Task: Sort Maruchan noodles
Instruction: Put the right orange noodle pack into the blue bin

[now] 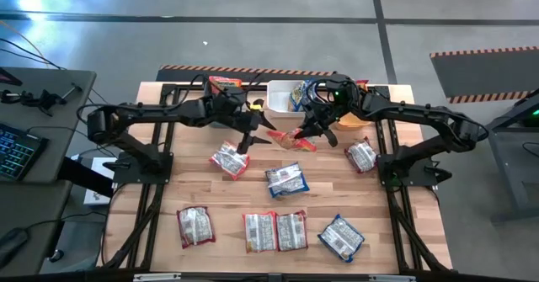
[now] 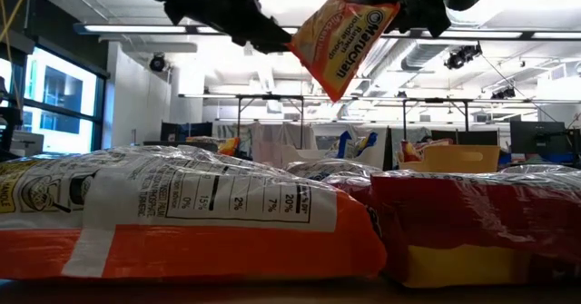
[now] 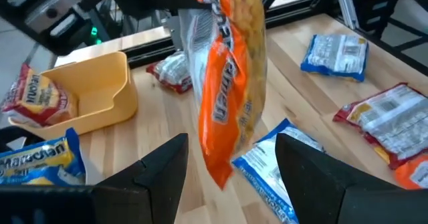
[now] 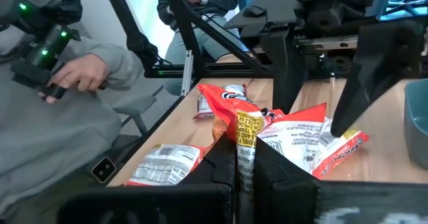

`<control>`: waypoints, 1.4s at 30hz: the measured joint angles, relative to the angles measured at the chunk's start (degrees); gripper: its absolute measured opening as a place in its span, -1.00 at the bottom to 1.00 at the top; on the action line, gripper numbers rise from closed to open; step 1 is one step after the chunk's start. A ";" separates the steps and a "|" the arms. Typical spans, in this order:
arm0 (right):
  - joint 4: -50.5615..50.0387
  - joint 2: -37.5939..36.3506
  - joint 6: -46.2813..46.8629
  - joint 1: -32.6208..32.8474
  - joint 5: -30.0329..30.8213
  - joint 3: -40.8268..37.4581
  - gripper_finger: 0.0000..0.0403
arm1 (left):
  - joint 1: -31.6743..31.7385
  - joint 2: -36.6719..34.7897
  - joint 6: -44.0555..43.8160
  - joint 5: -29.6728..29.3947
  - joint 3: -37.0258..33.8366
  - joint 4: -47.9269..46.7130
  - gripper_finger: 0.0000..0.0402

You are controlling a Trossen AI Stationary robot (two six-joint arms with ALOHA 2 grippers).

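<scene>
An orange Maruchan noodle packet (image 2: 345,36) hangs in the air above the table's far middle, with my right gripper (image 1: 310,130) shut on it. My left gripper (image 3: 231,184) stands open just left of it. Its two fingers flank the packet's lower end (image 3: 221,164) without touching it. Several more packets lie flat on the wooden table, among them a red one (image 1: 229,158), a blue one (image 1: 286,179) and a blue one (image 1: 341,236) near the front. My right gripper pinches the orange packet by its upper edge (image 4: 245,127) between its two fingers, coming nearly level from the table's right. The packet hangs below the fingers, tilted, clear of the table and of the other packets.
A white bin (image 1: 285,98) and an orange bin (image 3: 100,97) holding a red packet (image 3: 40,97) stand along the far edge. A blue packet (image 3: 40,160) lies in the white bin. A person's sleeve and hand (image 4: 67,77) show beyond the table's left side.
</scene>
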 joint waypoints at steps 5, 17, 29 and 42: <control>0.41 0.00 -0.62 0.01 -1.19 0.00 -1.00 | -0.71 2.77 0.06 -0.01 2.74 -1.49 0.08; 0.50 0.00 -1.70 0.00 -1.25 0.00 -1.00 | -0.95 3.84 1.49 3.03 4.66 -2.53 -0.14; 2.39 -0.02 -1.71 0.02 0.48 0.00 -1.00 | -0.82 3.82 4.01 3.03 4.66 -2.81 -0.79; 8.55 -1.00 -2.98 -0.62 7.84 0.00 -0.88 | 1.64 3.76 1.65 6.20 4.62 -2.98 -1.00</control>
